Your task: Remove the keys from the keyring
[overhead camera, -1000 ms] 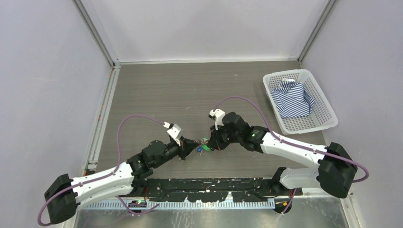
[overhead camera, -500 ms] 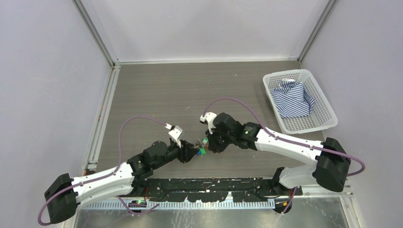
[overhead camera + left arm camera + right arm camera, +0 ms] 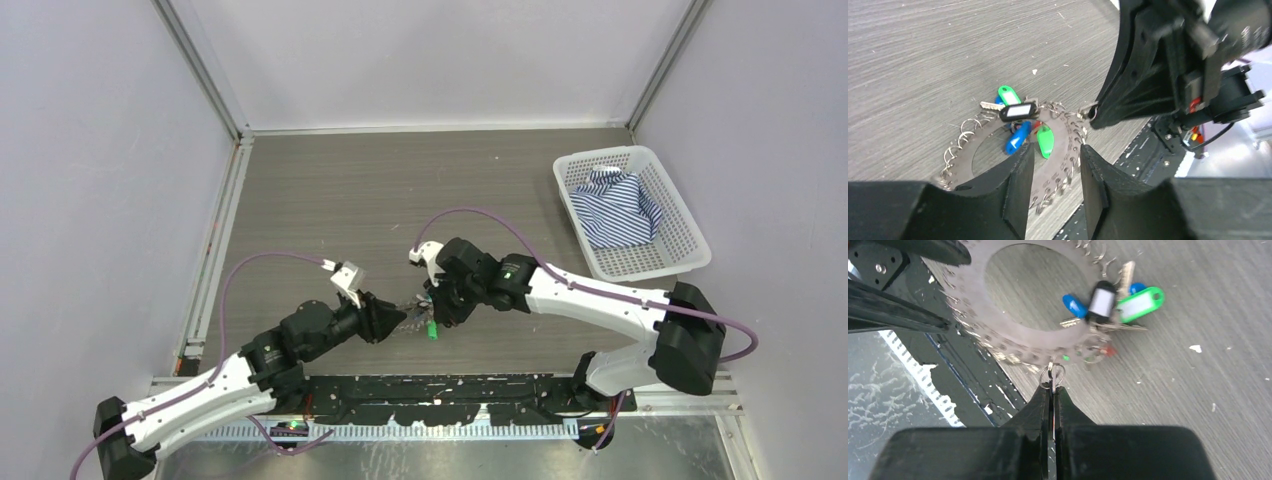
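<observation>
A grey wood-grain table [image 3: 330,200] sits between plain pale walls, and all the work is near its front edge, just ahead of the two arm bases. There the silvery-grey, flat metal keyring with a toothed rim [image 3: 1003,340] sits low over the wood, its teeth strung with little wire loops. The keys [image 3: 1108,302] are bunched on one side of it: silver blades with green and blue plastic heads, and a black tag with a white label, all hanging from the band above the table.

The left gripper [image 3: 1055,149] straddles the band, one black finger [image 3: 1015,185] at the hole and the other outside the teeth. It is part open, not clamped across the band. Opposite it, the right gripper [image 3: 1052,390] is pinched tight on a small wire split ring [image 3: 1053,374] hanging off the rim. That loop is the link between key and keyring, so working it off seems to be the step in hand. No key lies free yet.

Well apart, at the table's right side, a white plastic mesh basket [image 3: 680,235] holds a blue-and-white striped cloth [image 3: 615,205].
</observation>
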Motion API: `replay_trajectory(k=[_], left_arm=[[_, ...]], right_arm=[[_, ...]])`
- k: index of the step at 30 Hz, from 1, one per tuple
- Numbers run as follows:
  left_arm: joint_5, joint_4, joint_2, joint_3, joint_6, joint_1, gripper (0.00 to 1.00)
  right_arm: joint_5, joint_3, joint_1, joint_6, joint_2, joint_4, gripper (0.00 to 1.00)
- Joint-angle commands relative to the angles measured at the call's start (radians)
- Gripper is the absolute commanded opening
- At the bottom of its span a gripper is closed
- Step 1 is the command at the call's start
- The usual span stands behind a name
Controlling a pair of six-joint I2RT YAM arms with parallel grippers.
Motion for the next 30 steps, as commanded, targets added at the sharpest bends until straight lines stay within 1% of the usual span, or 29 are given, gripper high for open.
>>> replay_trajectory(k=[1,3,5,7,11,15,19,23,27,30], left_arm=[[-0.006,-0.113,-0.048,0.046,-0.091,0.002,0.42],[0.017,-0.141,-0.05,0.051,-0.127,0.003,0.42],[0.051,-0.166,-0.038,0.06,-0.173,0.002,0.4],[0.088,-0.179,-0.018,0.053,-0.236,0.002,0.34],[0.165,-0.138,-0.014,0.005,-0.351,0.002,0.24],[0.169,-0.133,-0.016,-0.01,-0.398,0.002,0.21],[0.162,-0.05,0.037,-0.059,-0.481,0.002,0.18],[0.136,0.058,0.089,-0.127,-0.569,0.002,0.19],[0.119,0.1,0.136,-0.152,-0.591,0.002,0.25],[0.062,0.147,0.191,-0.175,-0.619,0.002,0.29]], right_arm=[[-0.052,0.044,0.043,0.023,0.041,-0.024,0.01],[-0.065,0.044,0.052,0.041,0.059,-0.022,0.01],[-0.073,0.04,0.053,0.059,0.064,-0.018,0.01],[-0.059,0.049,0.054,0.074,0.071,-0.023,0.01],[0.009,0.115,0.052,0.085,0.132,-0.074,0.01],[0.034,0.171,0.037,0.128,0.205,-0.069,0.01],[0.048,0.246,0.032,0.153,0.279,-0.102,0.01],[0.041,0.257,0.016,0.209,0.3,-0.116,0.01],[0.046,0.256,0.013,0.27,0.297,-0.113,0.01],[0.058,0.255,0.011,0.306,0.286,-0.106,0.01]])
